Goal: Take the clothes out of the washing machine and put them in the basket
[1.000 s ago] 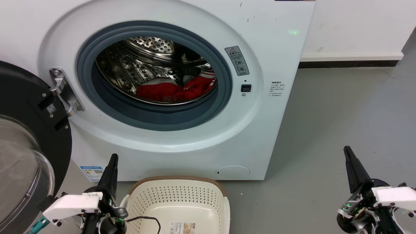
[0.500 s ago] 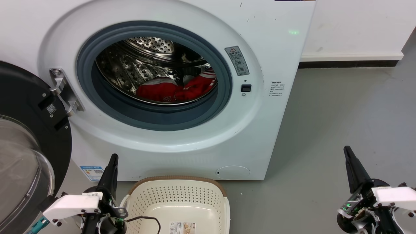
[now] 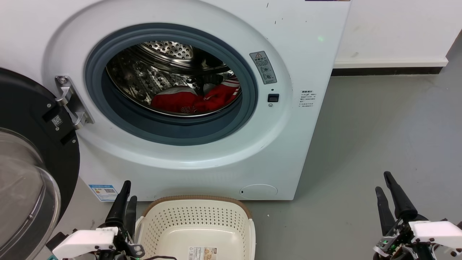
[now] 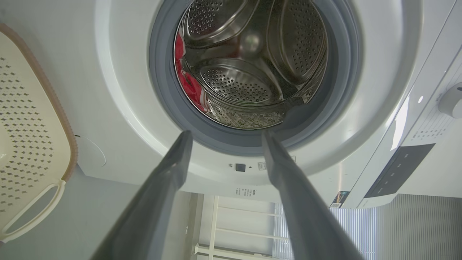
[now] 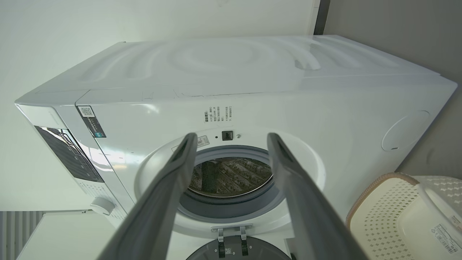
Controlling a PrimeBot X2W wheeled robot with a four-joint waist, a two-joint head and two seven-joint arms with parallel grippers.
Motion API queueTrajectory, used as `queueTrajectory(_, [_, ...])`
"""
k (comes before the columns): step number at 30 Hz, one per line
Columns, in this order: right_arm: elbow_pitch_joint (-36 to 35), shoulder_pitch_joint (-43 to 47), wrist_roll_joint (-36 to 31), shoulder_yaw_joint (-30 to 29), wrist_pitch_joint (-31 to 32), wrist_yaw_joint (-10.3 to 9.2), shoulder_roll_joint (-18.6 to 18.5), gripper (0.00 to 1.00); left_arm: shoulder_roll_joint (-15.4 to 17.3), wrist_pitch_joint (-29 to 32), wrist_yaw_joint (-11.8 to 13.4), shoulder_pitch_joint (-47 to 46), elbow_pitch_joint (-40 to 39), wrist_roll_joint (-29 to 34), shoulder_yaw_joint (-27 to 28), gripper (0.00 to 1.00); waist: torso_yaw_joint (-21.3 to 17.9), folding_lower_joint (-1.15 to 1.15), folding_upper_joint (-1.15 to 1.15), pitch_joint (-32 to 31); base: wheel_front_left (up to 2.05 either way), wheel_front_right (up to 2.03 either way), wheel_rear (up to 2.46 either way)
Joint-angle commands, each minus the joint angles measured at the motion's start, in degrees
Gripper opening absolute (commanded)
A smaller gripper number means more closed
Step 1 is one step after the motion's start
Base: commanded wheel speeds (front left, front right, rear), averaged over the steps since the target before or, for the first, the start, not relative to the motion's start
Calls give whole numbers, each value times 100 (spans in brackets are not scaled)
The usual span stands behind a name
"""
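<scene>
Lowered and now apart, left fingers (image 3: 120, 205) and right fingers (image 3: 399, 198), clothes (image 3: 180, 102) in washing machine (image 3: 216, 173), basket (image 3: 196, 198) in front

The left gripper (image 3: 129, 190) and right gripper (image 3: 382, 181) have long, dark, tapering fingers. White wrist housings (image 3: 85, 241) bear black screws. Green lights (image 3: 384, 241) glow beneath.

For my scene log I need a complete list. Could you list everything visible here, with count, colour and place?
White front-loading washing machine: one, white with grey gasket, standing ahead on the floor.
Black-rimmed glass door: one, black and clear, open at the left.
Red clothes with white striped trim: one heap, red, low in the steel drum.
Cream perforated plastic basket: one, cream with brown rim, on the floor before the machine.
Floor: grey, right of the machine.
Left gripper: one, dark, open, beside the basket.
Right gripper: one, dark, open, lower right.
</scene>
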Motion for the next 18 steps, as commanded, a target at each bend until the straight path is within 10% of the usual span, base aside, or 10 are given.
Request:
queueTrajectory(1, [-155, -82, -61, 41, -88, 0, -3, 100, 8, -103, -6, -76, -169, 86, -9, 100, -2, 0, 0, 2, 0, 0, 0])
queueTrajectory(18, [-128, -24, -979, -135, -519, 0, -1, 100, 11, -531, -9, 33, -318, 1019, 293, 100, -9, 0, 0, 10, 0, 0, 0])
